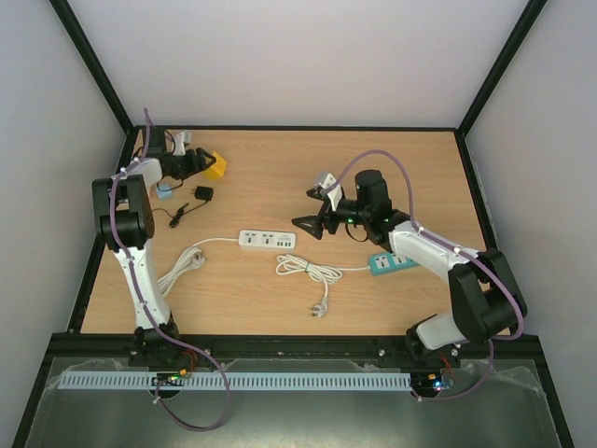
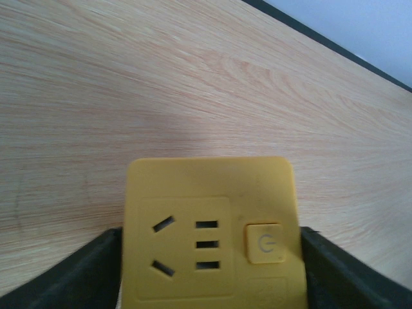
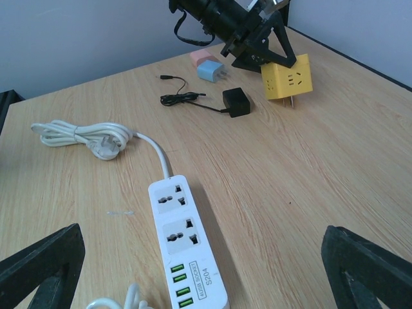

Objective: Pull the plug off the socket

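**A:** Location of the yellow cube plug?

**B:** Far-left part of the table, held clear of the surface. It is clamped by the left gripper across two opposite side faces. In the left wrist view the fingers are seen flush against both sides. No socket is mated to it, and metal pins project free from the underside.

**A:** Right gripper?

**B:** Spread wide, nothing held. It hovers near the white power strip, well apart from the plug.

**A:** Handling?

**B:** Judged light and rigid, with a hard plastic shell. The faces are smooth, so slip is likely under a weak pinch. The flat sides are best gripped, with the pins and the button face avoided. Cracking is not expected, but the pins could be bent by a knock.

**A:** Appearance?

**B:** Yellow, cube-like, rounded corners. One face carries angled slots, a column of three short slots and a square button with a power symbol. Slots are also seen on a second face.
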Robot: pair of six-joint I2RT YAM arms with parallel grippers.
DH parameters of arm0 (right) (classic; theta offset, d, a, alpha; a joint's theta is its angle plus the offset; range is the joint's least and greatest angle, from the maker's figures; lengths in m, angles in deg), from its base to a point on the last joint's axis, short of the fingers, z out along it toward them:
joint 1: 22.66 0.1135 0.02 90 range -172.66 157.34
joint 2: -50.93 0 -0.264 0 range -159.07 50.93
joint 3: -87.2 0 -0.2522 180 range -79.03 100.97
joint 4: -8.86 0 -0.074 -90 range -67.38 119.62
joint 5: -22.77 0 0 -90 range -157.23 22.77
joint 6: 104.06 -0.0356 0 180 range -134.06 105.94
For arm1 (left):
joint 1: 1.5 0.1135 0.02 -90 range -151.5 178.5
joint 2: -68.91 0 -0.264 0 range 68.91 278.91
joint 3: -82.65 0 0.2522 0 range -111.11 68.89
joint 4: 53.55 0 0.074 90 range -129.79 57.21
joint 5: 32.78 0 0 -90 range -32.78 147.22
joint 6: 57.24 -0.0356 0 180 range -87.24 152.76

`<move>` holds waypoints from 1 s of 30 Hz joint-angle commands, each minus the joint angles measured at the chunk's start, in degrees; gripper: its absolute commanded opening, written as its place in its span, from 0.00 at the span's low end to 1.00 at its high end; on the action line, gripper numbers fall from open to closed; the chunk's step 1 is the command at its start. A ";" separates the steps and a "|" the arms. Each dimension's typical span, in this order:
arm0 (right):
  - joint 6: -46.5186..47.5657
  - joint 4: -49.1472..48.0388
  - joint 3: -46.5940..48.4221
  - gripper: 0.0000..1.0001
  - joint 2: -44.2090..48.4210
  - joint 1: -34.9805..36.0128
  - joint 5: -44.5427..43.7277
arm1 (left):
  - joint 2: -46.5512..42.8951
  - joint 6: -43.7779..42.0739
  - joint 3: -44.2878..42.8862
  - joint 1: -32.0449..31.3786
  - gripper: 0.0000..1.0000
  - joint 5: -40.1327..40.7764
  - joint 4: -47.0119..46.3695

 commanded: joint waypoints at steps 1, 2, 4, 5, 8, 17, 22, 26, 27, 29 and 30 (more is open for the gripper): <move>-0.76 -1.59 -0.52 0.98 -0.56 -0.28 0.29 | -0.30 0.20 -1.83 0.06 0.79 4.50 0.65; -0.84 -1.63 -0.57 0.98 -0.60 -0.28 0.45 | -0.73 -0.06 -1.66 0.06 0.82 5.22 0.63; -0.99 -1.72 -0.54 0.98 -0.69 -0.28 0.42 | -1.72 -0.57 -1.39 0.04 0.88 6.68 0.61; -0.99 -1.70 -0.52 0.98 -0.79 -0.28 0.41 | -2.30 -0.82 -1.18 0.04 0.94 7.35 0.70; -1.00 -1.77 -0.54 0.98 -1.00 -0.28 0.53 | -4.15 -1.79 -0.59 -0.16 0.97 10.66 0.91; 3.02 3.95 2.77 0.98 -2.97 0.16 -1.15 | -10.62 -8.64 0.86 -1.76 1.00 14.37 1.98; 11.92 14.10 8.95 0.99 -6.70 4.94 -8.27 | -16.89 -13.91 2.28 -2.34 1.00 17.17 3.00; 16.23 20.25 15.47 1.00 -11.25 9.69 -13.45 | -22.92 -17.33 5.41 -2.01 1.00 17.56 3.82; 16.75 21.35 16.95 1.00 -12.60 10.74 -14.41 | -24.48 -18.18 6.41 -1.97 1.00 17.58 4.44; 18.43 23.64 19.76 0.99 -15.15 12.89 -16.72 | -27.69 -19.74 8.43 -1.92 1.00 17.53 5.62; 19.14 24.91 21.22 0.99 -16.64 13.99 -18.04 | -29.40 -20.45 9.47 -1.80 1.00 17.40 6.18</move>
